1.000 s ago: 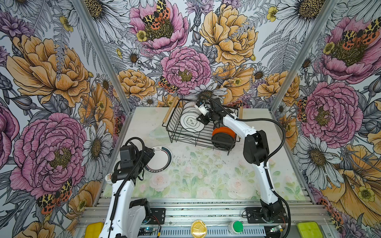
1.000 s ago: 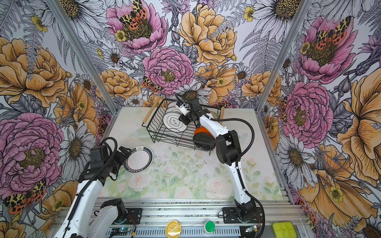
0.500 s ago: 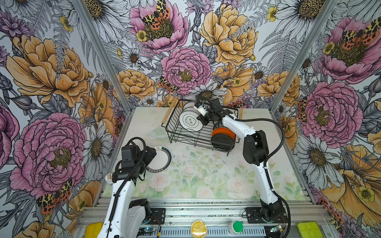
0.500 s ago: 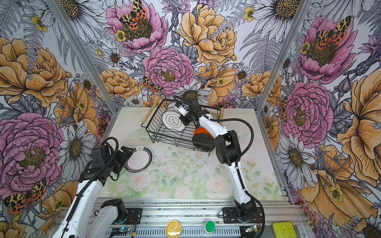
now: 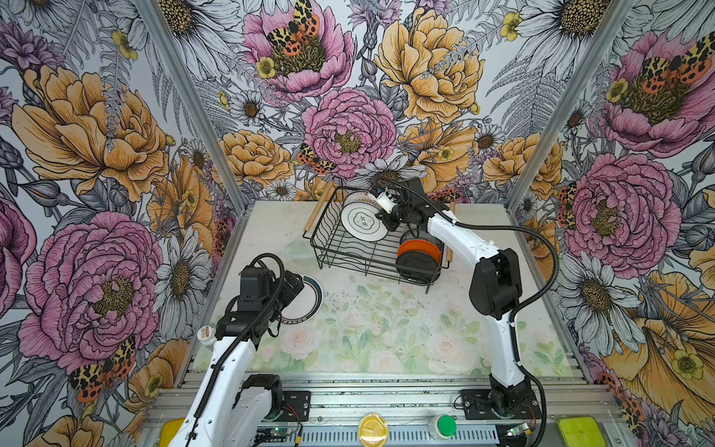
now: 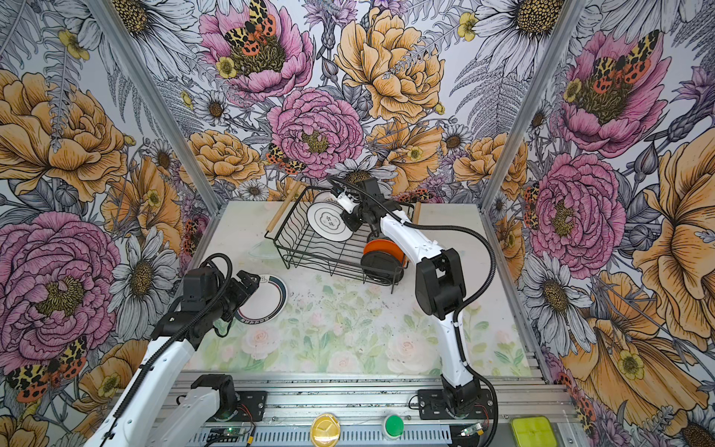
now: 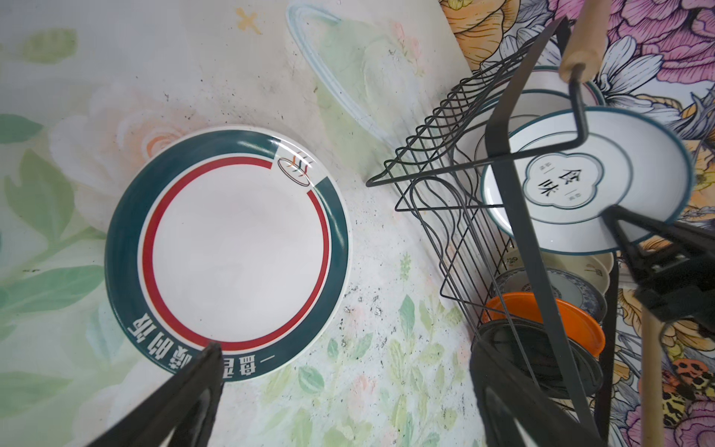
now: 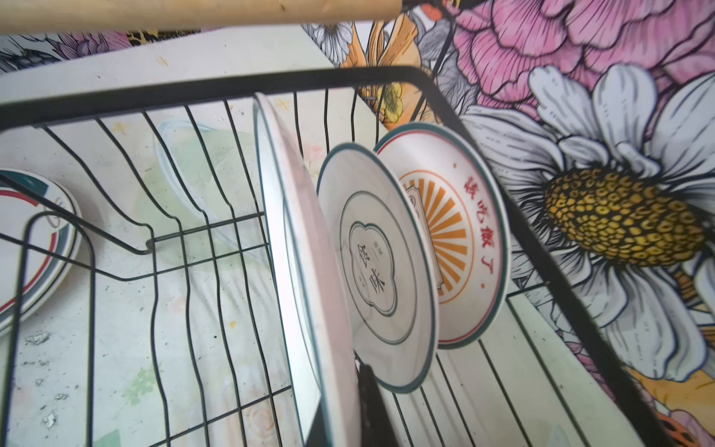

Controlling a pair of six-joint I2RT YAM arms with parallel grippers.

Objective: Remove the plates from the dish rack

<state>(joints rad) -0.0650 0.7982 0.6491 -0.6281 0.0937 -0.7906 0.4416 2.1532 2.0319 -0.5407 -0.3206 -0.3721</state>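
I work in a robot test cell, a lab booth — the flower-print walls (image 5: 348, 127) are flat panels framed by bare aluminium posts (image 5: 193, 108), the tabletop (image 5: 387, 329) is a printed sheet, and my left arm (image 5: 228, 363) and right arm (image 5: 503, 340) are bolted to a slotted metal rail (image 5: 387, 391) beside a green button (image 5: 447, 424) and a yellow button (image 5: 372, 429).

In both top views the left gripper (image 5: 295, 281) covers part of the green-rimmed plate (image 5: 312, 300) on the table (image 5: 387, 321). One fingertip of the right gripper (image 5: 383, 207) is hidden behind the white plate (image 5: 363, 224), and the right arm (image 5: 460, 240) hides most of the plates beyond the orange plate (image 5: 419, 247). In the right wrist view a blurred wooden handle (image 8: 193, 11) is cut off by the edge.
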